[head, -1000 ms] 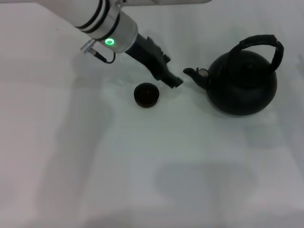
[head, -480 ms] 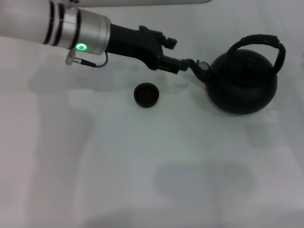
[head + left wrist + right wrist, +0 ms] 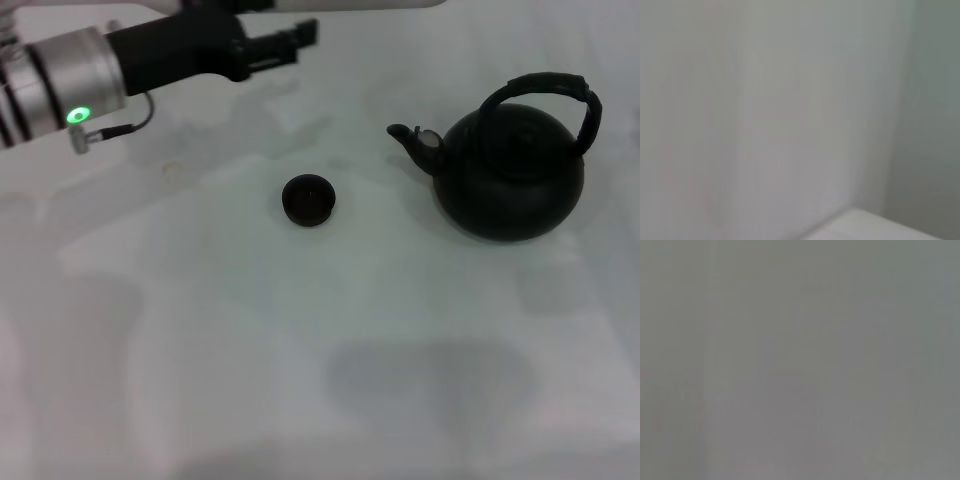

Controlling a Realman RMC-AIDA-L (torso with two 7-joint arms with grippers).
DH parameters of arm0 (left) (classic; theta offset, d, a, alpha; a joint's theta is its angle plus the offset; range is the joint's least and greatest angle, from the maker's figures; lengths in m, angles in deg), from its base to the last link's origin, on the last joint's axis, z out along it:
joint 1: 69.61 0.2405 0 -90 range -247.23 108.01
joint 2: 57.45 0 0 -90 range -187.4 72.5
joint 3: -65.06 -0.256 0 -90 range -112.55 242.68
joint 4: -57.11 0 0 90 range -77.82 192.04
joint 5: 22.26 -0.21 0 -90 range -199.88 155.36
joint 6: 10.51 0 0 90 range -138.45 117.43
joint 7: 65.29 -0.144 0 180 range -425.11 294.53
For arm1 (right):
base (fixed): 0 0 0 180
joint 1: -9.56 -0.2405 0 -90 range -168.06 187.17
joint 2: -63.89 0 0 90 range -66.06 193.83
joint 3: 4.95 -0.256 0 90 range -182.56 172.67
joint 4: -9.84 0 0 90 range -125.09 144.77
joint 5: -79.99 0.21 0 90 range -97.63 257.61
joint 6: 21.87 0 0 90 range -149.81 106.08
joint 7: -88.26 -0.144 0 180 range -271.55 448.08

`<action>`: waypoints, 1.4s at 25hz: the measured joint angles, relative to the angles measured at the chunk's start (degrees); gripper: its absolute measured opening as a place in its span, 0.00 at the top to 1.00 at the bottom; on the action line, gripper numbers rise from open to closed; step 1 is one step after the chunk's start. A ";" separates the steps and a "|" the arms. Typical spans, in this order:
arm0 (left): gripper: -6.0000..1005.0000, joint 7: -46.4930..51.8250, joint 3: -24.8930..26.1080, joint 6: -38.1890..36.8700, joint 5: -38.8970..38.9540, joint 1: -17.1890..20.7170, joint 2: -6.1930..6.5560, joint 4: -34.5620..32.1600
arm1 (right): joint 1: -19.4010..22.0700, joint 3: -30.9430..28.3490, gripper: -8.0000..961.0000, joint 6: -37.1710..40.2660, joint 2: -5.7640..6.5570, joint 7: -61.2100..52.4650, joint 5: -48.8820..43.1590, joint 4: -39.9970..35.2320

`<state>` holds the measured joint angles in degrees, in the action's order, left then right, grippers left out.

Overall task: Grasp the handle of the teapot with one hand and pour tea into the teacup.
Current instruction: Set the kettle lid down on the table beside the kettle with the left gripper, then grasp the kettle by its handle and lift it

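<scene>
The matte black teapot (image 3: 512,175) stands upright at the right of the white table, spout pointing left. Its black arched handle (image 3: 548,86) loops over the top, free of any gripper. The small black teacup (image 3: 307,199) sits left of the spout, apart from the pot. My left gripper (image 3: 298,36) is raised near the far edge, up and left of the teacup and well away from the teapot, holding nothing. No tea shows. The right arm is out of view. Both wrist views show only blank grey-white surface.
The white table (image 3: 330,350) spreads under everything. The left arm's silver wrist with a green light (image 3: 78,114) hangs over the far left. A faint shadow lies on the table in front of the teapot.
My left arm has swung back and to the left, away from the teapot's spout and the teacup, rising toward the far left. The teapot and the teacup have stayed in place.
</scene>
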<state>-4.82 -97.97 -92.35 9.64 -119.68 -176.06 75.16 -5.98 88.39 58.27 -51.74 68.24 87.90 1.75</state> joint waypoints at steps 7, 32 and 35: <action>0.22 -9.63 -0.02 -0.14 16.93 10.26 -0.21 -5.33 | 0.12 0.43 0.20 2.83 -0.02 -8.12 -0.41 -0.03; 0.22 -31.41 0.08 8.06 45.66 23.32 -0.57 -21.30 | 1.13 17.84 0.21 5.60 0.65 -18.65 -4.26 3.40; 0.23 -31.35 0.08 8.46 45.73 23.75 -0.57 -21.33 | 0.47 18.42 0.22 3.64 0.46 -18.54 -4.33 3.25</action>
<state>-36.17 -97.89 -83.88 55.37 -95.93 -176.63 53.83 -5.50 106.81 61.91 -51.28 49.70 83.57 5.00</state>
